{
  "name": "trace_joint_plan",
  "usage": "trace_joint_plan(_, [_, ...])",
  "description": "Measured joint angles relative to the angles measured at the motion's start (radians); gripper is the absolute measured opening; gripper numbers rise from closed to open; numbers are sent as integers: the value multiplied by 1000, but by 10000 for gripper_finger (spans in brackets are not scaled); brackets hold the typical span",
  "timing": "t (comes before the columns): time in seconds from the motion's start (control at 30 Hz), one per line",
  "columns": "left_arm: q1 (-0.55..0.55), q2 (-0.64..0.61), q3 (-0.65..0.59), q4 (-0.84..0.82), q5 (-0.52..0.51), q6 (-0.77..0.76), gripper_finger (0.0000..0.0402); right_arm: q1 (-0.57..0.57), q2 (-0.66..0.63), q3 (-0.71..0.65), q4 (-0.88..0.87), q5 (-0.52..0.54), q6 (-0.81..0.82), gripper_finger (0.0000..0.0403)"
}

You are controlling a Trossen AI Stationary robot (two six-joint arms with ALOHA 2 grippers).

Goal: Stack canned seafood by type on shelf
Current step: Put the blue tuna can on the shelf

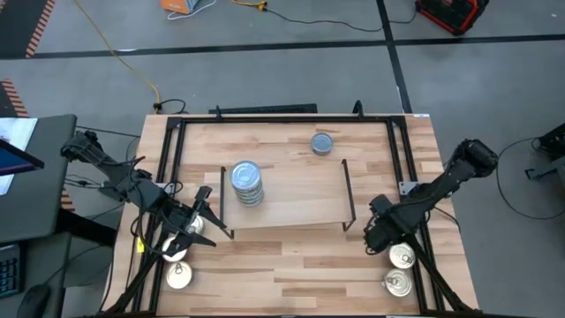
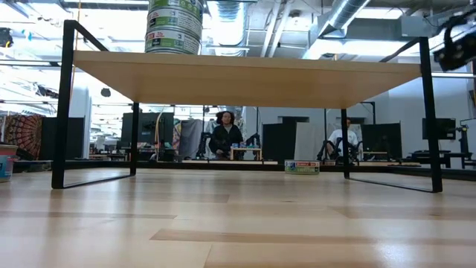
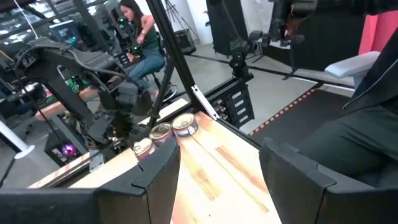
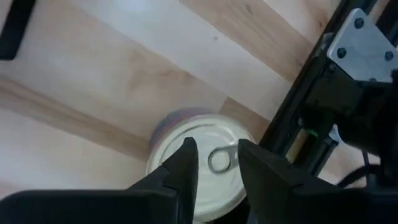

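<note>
Wooden table (image 1: 291,274) holds the shelf (image 1: 291,199); blue-grey stack (image 1: 247,183) done on it, one blue-grey tin (image 1: 322,143) behind; silver pull-tab tins (image 1: 402,258) all unstacked; right gripper (image 4: 217,163) fingers narrowed over one, not clearly gripping; left gripper (image 3: 217,180) open, empty.

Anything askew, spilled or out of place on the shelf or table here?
Nothing spilled or damaged. One blue-grey tin sits alone on the table beyond the shelf's far edge, apart from the upright stack. Silver tins remain on the table by both arms. The right end effector hangs above one silver tin.
</note>
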Motion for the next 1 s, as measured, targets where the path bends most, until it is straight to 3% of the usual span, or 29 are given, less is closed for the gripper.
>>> trace_joint_plan(0.3, [0, 1, 0, -8, -7, 8, 210, 1, -113, -176, 121, 1, 42, 124])
trace_joint_plan(0.87, [0, 1, 0, -23, -23, 2, 210, -9, -114, -179, 192, 29, 182, 120])
trace_joint_plan(1.0, [0, 1, 0, -26, -26, 1, 210, -10, -110, -188, 305, 25, 153, 120])
